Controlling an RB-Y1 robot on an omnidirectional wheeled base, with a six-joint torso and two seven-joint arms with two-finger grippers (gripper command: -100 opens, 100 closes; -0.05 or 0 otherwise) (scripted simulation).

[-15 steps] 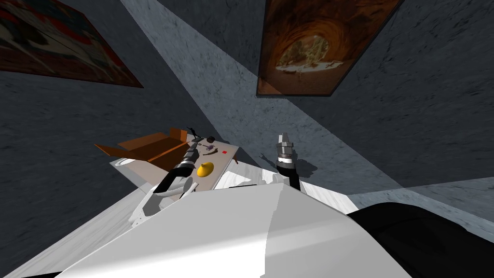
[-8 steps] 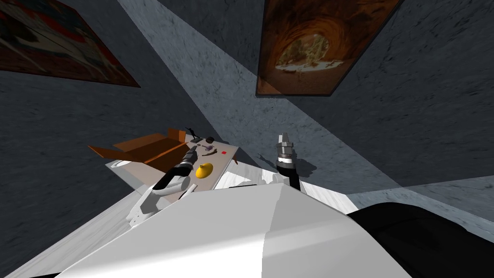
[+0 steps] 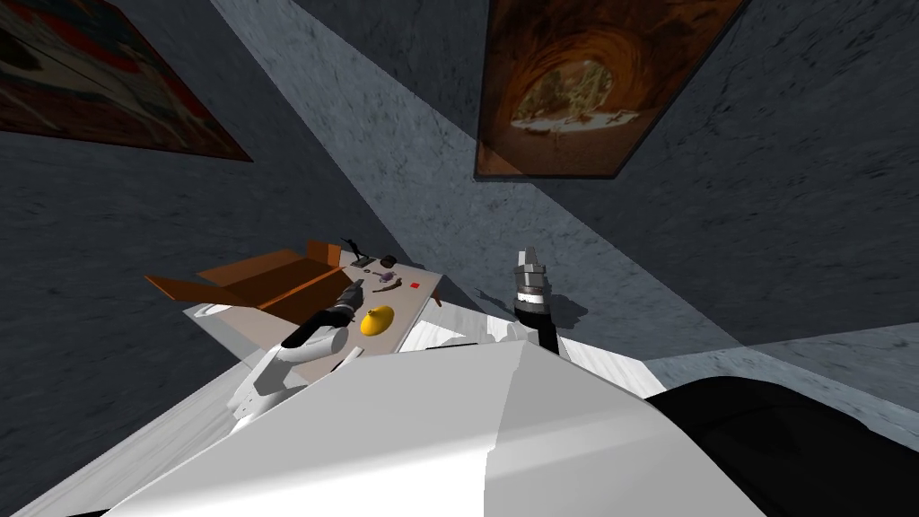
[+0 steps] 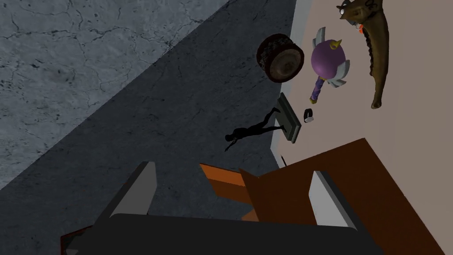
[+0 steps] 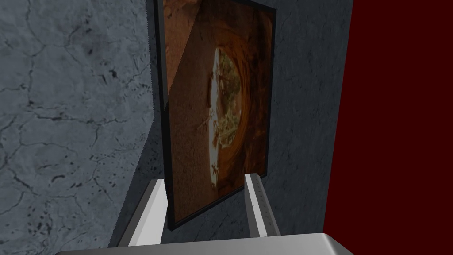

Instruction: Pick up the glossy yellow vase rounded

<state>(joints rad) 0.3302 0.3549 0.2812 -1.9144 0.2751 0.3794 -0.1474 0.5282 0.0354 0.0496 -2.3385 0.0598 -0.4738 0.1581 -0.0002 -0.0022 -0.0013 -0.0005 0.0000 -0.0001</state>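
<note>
Yellow vase [image 3: 377, 319] is seen on the table [image 3: 408, 310], left of frame centre, just beside the left gripper [image 3: 354, 289], held wide and empty. Reaching is judged underway; realignment onto it is needed.

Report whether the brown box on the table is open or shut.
Open. The brown box has its flaps splayed outward, and its inside shows in the head view.
</note>
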